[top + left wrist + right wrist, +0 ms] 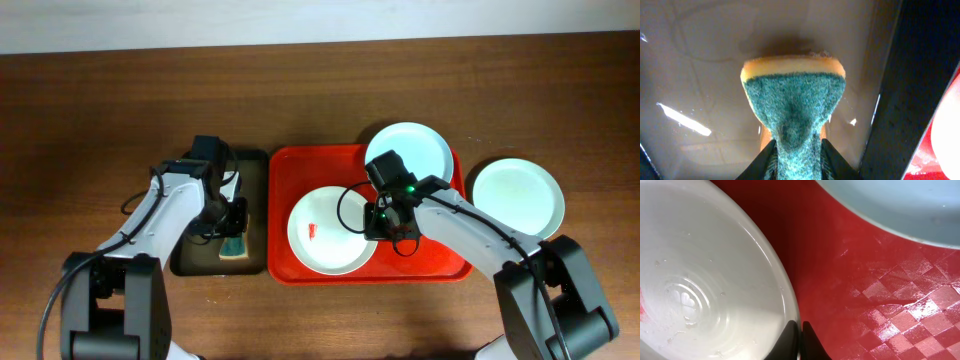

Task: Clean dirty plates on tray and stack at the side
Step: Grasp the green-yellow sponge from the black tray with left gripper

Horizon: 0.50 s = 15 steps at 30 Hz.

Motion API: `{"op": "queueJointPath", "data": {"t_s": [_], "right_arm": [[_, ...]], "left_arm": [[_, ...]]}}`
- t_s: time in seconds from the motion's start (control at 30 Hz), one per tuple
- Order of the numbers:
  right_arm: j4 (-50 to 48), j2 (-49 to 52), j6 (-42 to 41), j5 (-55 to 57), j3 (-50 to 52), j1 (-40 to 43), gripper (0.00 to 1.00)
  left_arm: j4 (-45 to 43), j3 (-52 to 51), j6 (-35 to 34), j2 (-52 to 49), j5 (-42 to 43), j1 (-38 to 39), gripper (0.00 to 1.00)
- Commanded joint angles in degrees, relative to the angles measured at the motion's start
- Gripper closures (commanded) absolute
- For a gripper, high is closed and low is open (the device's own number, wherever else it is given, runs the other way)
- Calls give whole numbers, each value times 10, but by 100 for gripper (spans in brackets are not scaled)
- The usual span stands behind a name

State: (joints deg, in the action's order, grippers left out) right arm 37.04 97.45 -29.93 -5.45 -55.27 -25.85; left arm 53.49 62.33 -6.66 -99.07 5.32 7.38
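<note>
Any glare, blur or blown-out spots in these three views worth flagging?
Overhead: sharp, evenly lit, though the off-tray plate looks nearly blown out. Left wrist: sponge crisp, white glare streaks on the glossy dark tray, right edge blurred. Right wrist: glare on the red tray, on its checkered floor; the smeared plate is soft up close.

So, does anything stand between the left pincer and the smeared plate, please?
Nothing tall: only the low rims of the dark tray and red tray lie between the left pincer, gripping a sponge, and the smeared plate.
</note>
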Motion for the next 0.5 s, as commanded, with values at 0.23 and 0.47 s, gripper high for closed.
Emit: {"op": "queueJointPath", "data": {"t_s": [0.23, 0.47], "right_arm": [[4, 3, 2, 3, -1, 5, 96], [4, 3, 2, 3, -1, 5, 96]], "left_arm": [[-38, -40, -2, -7, -15, 8, 72], [-55, -56, -2, -7, -17, 8, 70]]}}
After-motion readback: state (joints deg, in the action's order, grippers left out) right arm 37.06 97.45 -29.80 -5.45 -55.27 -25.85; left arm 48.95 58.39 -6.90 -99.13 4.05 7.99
